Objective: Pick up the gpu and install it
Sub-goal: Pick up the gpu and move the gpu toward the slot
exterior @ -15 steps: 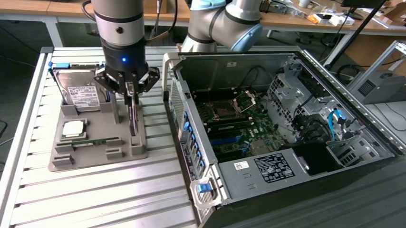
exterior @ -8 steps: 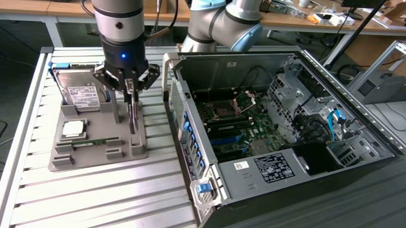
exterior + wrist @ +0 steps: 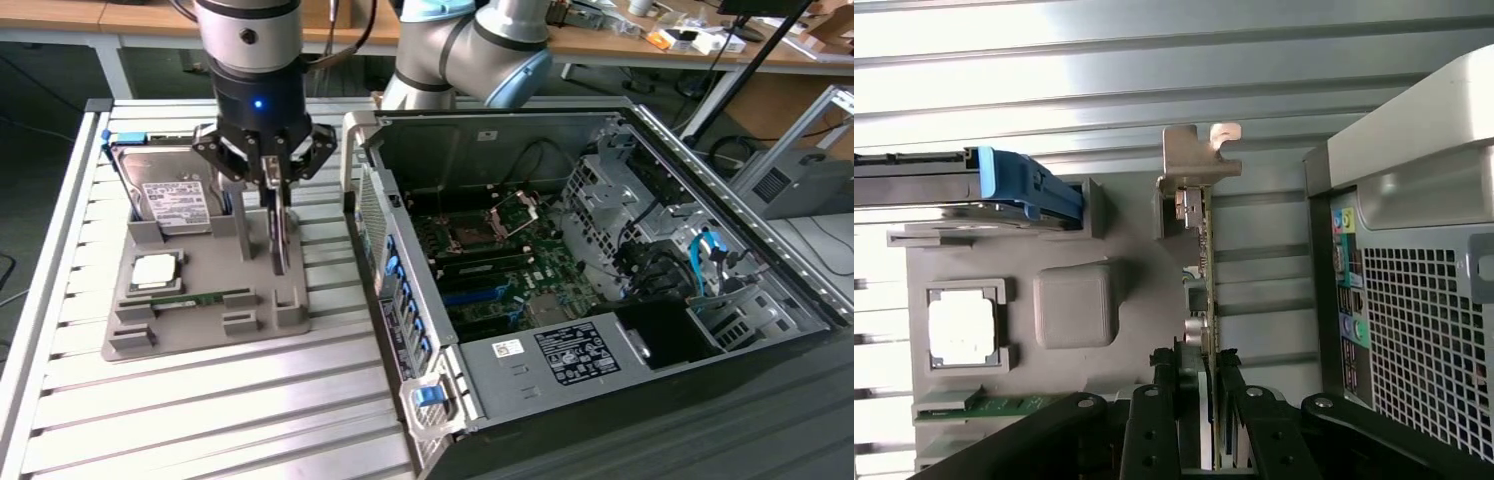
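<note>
1. Currently, the tool is clenched on the gpu, its fingers pressing on the two flat faces of the card near one end.
2. The gpu hangs edge-on below the tool over the grey holder tray. Its long axis is roughly upright, running from the grip down toward the tray. Whether its lower end is clear of the tray or resting in a slot, I cannot tell.
3. In the wrist view the card is a thin strip, with the silvery bracket at the end far from the tool.
4. The relation that counts is sideways. The open computer case stands on the desk just beside the tray, on the exterior view's right of the held card. The motherboard lies inside it, past the case's near wall.
5. As a judgement, the pick-up looks made and the install is not yet done, since the card is outside the case.
6. The hard drive and the memory stick sit untouched in the tray, on the exterior view's left of the card.
</note>
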You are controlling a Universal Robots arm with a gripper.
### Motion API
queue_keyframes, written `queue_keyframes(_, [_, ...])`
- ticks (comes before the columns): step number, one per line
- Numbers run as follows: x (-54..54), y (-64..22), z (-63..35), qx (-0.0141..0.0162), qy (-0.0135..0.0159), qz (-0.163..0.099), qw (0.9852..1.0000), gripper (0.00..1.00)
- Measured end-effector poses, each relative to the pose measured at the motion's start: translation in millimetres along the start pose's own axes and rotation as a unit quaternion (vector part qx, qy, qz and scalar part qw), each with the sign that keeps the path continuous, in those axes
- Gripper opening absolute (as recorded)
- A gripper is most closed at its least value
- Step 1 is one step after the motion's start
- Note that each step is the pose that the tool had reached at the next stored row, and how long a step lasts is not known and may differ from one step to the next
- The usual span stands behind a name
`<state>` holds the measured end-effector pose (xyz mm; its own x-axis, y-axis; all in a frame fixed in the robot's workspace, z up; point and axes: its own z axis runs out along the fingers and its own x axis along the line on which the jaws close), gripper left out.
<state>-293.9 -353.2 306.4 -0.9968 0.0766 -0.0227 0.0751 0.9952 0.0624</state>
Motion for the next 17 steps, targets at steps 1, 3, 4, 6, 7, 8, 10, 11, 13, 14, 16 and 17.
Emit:
queue_keyframes(1, [0.0,0.1,-0.9,-0.0001,0.0000,0.000,1.0000,0.27])
queue_keyframes(3, [-0.1,0.1,-2.6,-0.0003,0.0000,0.000,1.0000,0.27])
queue_keyframes(4, [-0.1,0.2,-3.4,-0.0004,0.0000,0.000,1.0000,0.27])
queue_keyframes(6, [-0.1,0.3,-5.2,-0.0005,0.0000,0.000,1.0000,0.27])
queue_keyframes(7, [-0.2,0.4,-7.1,-0.0006,0.0000,0.000,1.0000,0.27])
queue_keyframes(8, [-0.2,0.5,-8.0,-0.0007,0.0000,0.000,1.0000,0.27])
queue_keyframes(10, [-0.2,0.6,-10.0,-0.0009,0.0001,0.000,1.0000,0.27])
queue_keyframes(11, [-0.3,0.7,-11.0,-0.0009,0.0001,0.000,1.0000,0.27])
queue_keyframes(13, [-0.3,0.8,-13.0,-0.0011,0.0001,0.000,1.0000,0.27])
queue_keyframes(14, [-0.3,0.9,-14.1,-0.0013,0.0001,0.000,1.0000,0.27])
queue_keyframes(16, [-0.4,1.0,-15.7,-0.0016,0.0001,0.000,1.0000,0.27])
queue_keyframes(17, [-0.4,1.0,-16.3,-0.0017,0.0001,0.000,1.0000,0.27])
